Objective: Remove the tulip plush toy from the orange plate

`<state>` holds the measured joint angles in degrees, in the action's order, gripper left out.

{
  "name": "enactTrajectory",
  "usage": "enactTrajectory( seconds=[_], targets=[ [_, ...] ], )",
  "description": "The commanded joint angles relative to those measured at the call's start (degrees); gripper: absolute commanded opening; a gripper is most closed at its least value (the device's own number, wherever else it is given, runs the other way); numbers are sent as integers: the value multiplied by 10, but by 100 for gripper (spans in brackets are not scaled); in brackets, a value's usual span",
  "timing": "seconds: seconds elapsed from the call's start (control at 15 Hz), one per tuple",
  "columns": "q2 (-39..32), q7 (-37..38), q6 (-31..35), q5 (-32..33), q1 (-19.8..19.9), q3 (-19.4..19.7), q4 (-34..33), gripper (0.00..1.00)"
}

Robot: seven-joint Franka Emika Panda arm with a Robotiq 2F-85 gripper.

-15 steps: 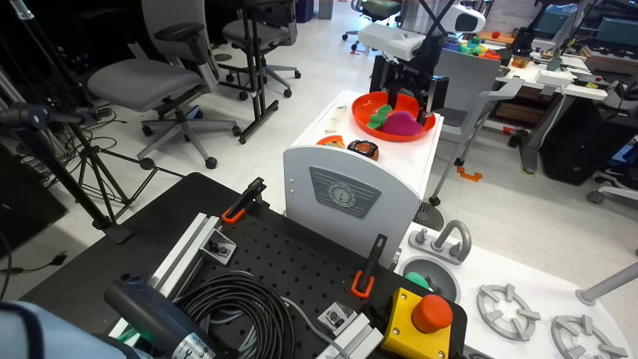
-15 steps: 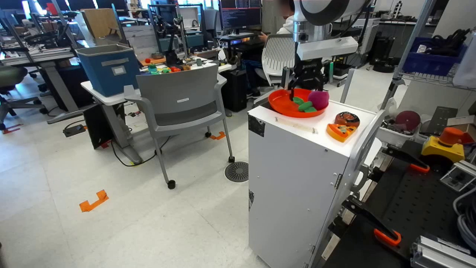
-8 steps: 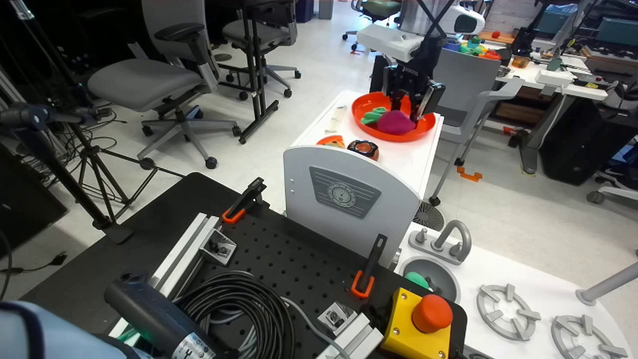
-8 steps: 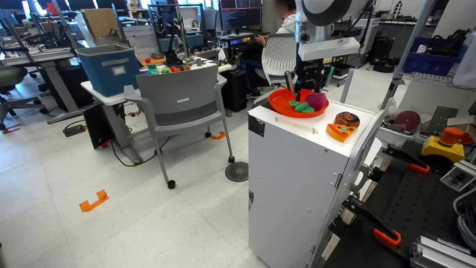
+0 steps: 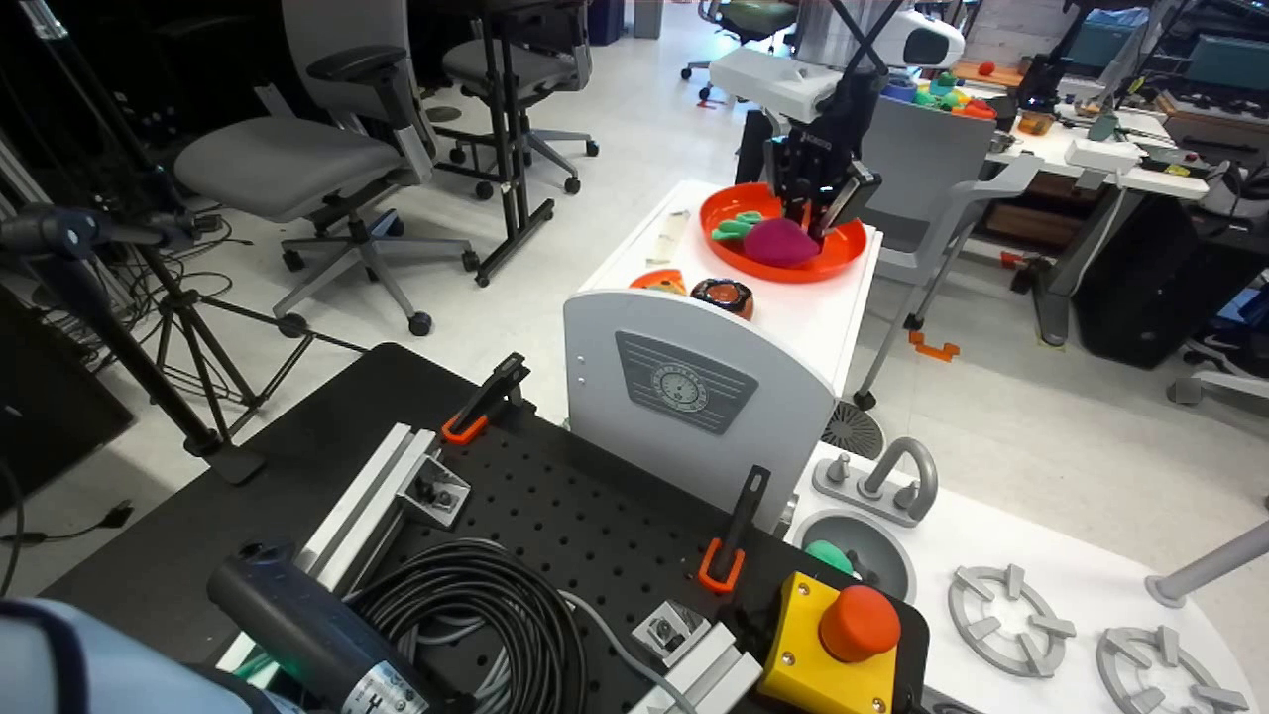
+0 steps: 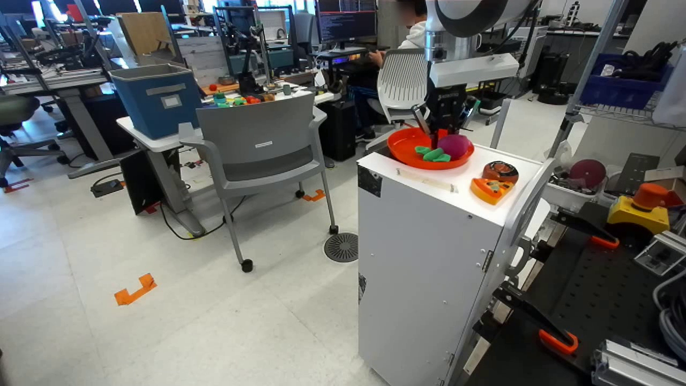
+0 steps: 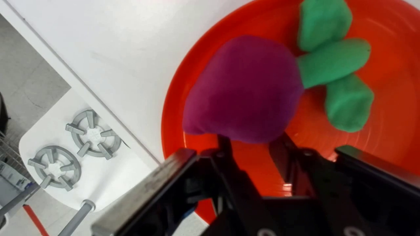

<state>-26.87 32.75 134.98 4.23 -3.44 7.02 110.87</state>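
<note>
The black two-fingered gripper [image 7: 252, 144] has its fingertips inside the rim of the bright, round, shallow plastic orange plate [image 7: 393, 108]. The fingers stand part-way apart, bare plate showing between them, in a gap much narrower than the bulb in front. Their tips vanish at that bulb's edge, so whether they pinch any of its fabric I can't say.

The bulb belongs to the soft magenta tulip plush toy [image 7: 269, 78], green at stem and leaves, which lies on its side within the plate, toward the rim that faces the upright grey panel [image 5: 684, 446]. The coming move turns on this: seen from the fingertips, the toy is on the panel side of the plate, and its long axis runs slantwise past both tips rather than into the gap, the green end off to one side. The fingers would therefore close roughly along its length; I'd judge a hold on that edge likely to slip, and a reach further toward the panel-side rim likely to take in more bulb.

Beyond the plate, between it and the panel, a round dark-brown item [image 6: 500, 171] and a small orange wedge [image 6: 490, 190] sit close together on the boxy white cabinet [image 6: 423, 257].
</note>
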Motion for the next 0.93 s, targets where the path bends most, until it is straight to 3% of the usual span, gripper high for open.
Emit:
enactTrajectory(
  seconds=[0.0,0.27,0.87],
  targets=[
    [17,5,4,-1,-6,7,14,68],
    [19,0,-11,-13,-1,2,6,98],
    [38,9,-54,-49,3,0,-2,100]
  ],
)
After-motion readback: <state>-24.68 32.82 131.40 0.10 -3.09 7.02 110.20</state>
